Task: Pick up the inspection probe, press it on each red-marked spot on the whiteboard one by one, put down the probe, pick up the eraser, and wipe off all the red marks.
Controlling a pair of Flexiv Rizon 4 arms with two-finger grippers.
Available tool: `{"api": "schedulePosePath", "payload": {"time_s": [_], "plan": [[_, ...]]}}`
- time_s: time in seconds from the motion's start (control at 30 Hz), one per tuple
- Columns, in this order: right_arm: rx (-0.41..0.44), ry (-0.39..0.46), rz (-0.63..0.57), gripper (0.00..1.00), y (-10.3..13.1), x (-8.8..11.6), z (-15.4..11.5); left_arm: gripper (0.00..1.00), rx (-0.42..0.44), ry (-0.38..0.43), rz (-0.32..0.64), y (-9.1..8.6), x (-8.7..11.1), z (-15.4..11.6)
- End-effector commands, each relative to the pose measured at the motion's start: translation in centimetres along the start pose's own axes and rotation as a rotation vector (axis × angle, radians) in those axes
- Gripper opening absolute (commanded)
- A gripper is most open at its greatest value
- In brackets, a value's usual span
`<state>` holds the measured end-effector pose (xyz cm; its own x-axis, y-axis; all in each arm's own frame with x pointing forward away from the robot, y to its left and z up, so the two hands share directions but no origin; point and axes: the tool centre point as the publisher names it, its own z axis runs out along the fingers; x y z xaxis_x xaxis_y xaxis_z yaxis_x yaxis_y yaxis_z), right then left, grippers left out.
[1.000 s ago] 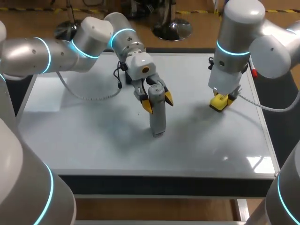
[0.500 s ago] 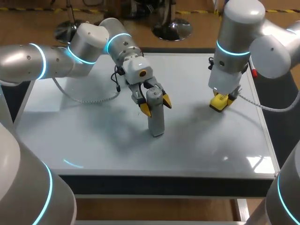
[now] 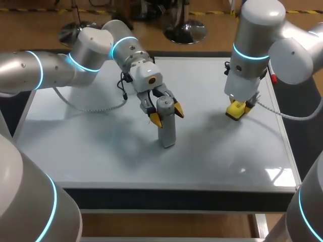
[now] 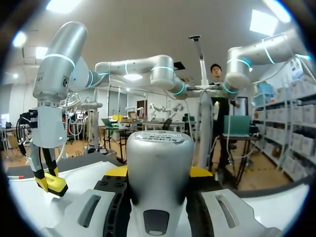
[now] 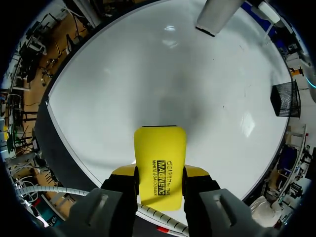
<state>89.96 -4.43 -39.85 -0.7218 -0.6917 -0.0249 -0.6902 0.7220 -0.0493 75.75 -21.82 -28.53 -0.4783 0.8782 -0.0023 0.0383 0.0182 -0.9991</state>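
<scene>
Silver probe (image 3: 167, 128) stood pinched in the left claw (image 3: 168, 115); right claw (image 5: 160, 172) squeezed the eraser (image 5: 159, 148). Letting go crookedly could tip the probe.

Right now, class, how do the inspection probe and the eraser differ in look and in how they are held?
The probe is silver-grey, the eraser bright yellow. The probe is a tall column standing upright, the eraser a flat block. The left gripper holds the probe near the middle of the whiteboard, the right gripper the eraser nearer its right edge. Both are gripped from two sides.
</scene>
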Motion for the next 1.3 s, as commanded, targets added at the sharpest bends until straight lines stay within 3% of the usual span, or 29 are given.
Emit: {"api": "schedulePosePath", "payload": {"time_s": [0.03, 0.47, 1.3], "plan": [[0.002, 0.002, -0.002, 0.0, -0.1, 0.0, 0.0, 0.0, -0.008, -0.008, -0.008, -0.2, 0.2, 0.1], [0.002, 0.002, -0.002, 0.0, -0.1, 0.0, 0.0, 0.0, -0.005, -0.04, -0.026, 0.9, 0.4, 0.1], [0.002, 0.002, -0.002, 0.0, -0.1, 0.0, 0.0, 0.0, -0.014, -0.042, -0.026, 1.1, 0.9, 0.2]]}}
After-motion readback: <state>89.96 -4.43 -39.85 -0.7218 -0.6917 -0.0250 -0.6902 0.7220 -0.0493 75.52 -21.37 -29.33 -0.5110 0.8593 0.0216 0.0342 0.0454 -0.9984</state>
